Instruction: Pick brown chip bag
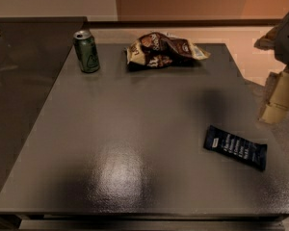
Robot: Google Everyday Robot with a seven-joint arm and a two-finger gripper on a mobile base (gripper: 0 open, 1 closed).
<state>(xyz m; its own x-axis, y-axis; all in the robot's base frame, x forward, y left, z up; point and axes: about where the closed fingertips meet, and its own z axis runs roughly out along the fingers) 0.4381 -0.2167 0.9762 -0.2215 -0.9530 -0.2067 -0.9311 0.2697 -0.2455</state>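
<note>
The brown chip bag [164, 50] lies at the far edge of the dark grey table [135, 129], wrinkly and glossy, dark brown with tan ends and white lettering. My gripper [279, 97] hangs at the right edge of the view, beyond the table's right side, well to the right of the bag and nearer to me than it. It touches nothing.
A green can [86, 51] stands upright at the far left, left of the bag. A flat dark blue wrapper [236, 147] with white print lies near the right edge, just below and left of the gripper. A dark counter [19, 71] adjoins on the left.
</note>
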